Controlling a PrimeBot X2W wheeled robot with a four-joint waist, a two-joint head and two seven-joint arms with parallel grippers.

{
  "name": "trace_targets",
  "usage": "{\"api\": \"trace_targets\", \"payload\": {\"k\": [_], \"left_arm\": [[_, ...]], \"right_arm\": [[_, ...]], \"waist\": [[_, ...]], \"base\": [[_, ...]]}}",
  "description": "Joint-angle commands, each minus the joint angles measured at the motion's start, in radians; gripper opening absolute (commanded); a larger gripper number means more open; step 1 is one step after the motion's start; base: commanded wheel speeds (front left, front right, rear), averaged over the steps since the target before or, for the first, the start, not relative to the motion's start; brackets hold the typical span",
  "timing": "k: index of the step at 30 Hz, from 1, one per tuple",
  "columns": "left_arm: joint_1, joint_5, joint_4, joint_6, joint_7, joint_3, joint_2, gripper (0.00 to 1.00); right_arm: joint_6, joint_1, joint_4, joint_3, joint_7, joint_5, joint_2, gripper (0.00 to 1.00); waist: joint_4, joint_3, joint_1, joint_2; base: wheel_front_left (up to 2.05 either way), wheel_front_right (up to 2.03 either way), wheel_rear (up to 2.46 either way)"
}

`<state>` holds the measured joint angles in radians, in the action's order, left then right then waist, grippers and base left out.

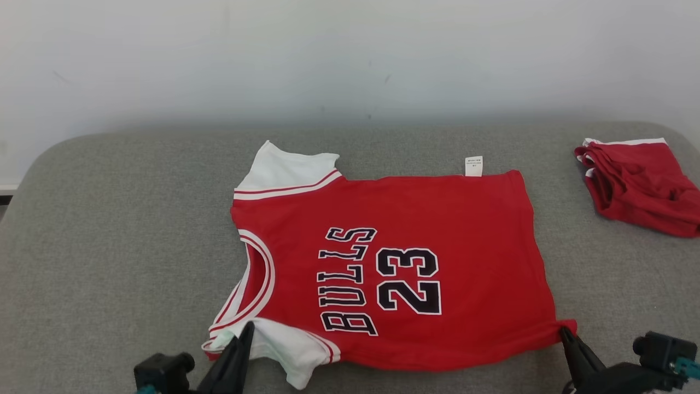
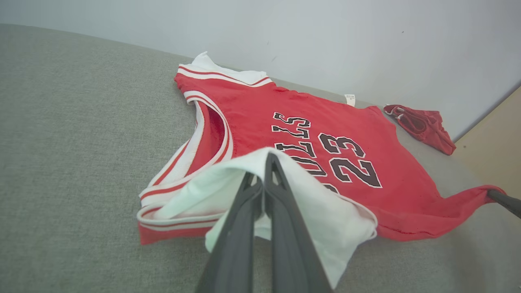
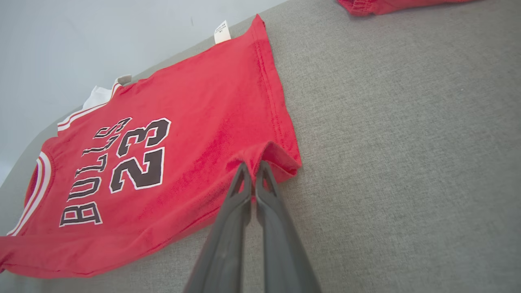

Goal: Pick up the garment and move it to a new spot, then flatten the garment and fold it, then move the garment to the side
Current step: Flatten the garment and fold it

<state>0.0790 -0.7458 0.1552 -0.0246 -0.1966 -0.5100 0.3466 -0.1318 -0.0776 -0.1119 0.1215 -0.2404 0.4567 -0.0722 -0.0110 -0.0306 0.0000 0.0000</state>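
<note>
A red jersey (image 1: 415,219) with white sleeves and "BULLS 23" in black lies spread on the grey cushion, collar to the left, hem to the right. My left gripper (image 1: 247,328) is shut on the near white sleeve (image 2: 309,195), whose cloth drapes over the fingers (image 2: 281,203) and lifts a little. My right gripper (image 1: 563,330) is shut on the near hem corner (image 3: 270,156), pinching it into a small raised peak. The far white sleeve (image 1: 287,167) lies flat at the back left.
A second red garment (image 1: 640,183) with white trim lies bunched at the cushion's back right corner. The grey cushion (image 1: 109,246) has open room to the jersey's left and right. A pale wall rises behind it.
</note>
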Motion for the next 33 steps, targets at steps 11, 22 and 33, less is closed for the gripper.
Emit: {"api": "trace_targets", "payload": {"k": [11,22,33], "left_arm": [[0.243,0.015,0.15,0.064,0.028,0.018,0.015,0.0],[0.385,0.049,0.322,0.108,-0.007,-0.003,-0.008,1.0],[0.26,0.05,0.34,0.086,-0.068,0.072,-0.036,1.0]], "right_arm": [[0.003,0.266,-0.156,-0.032,-0.006,0.014,-0.025,0.0],[0.003,0.451,-0.355,-0.057,0.081,-0.008,-0.041,1.0],[0.003,0.346,-0.372,-0.124,0.19,-0.021,-0.115,1.0]], "waist": [[0.042,-0.094,0.0,0.0],[0.042,-0.147,0.0,0.0],[0.022,-0.089,0.0,0.0]], "base": [[0.0,0.0,0.0],[0.0,0.0,0.0],[0.0,0.0,0.0]]}}
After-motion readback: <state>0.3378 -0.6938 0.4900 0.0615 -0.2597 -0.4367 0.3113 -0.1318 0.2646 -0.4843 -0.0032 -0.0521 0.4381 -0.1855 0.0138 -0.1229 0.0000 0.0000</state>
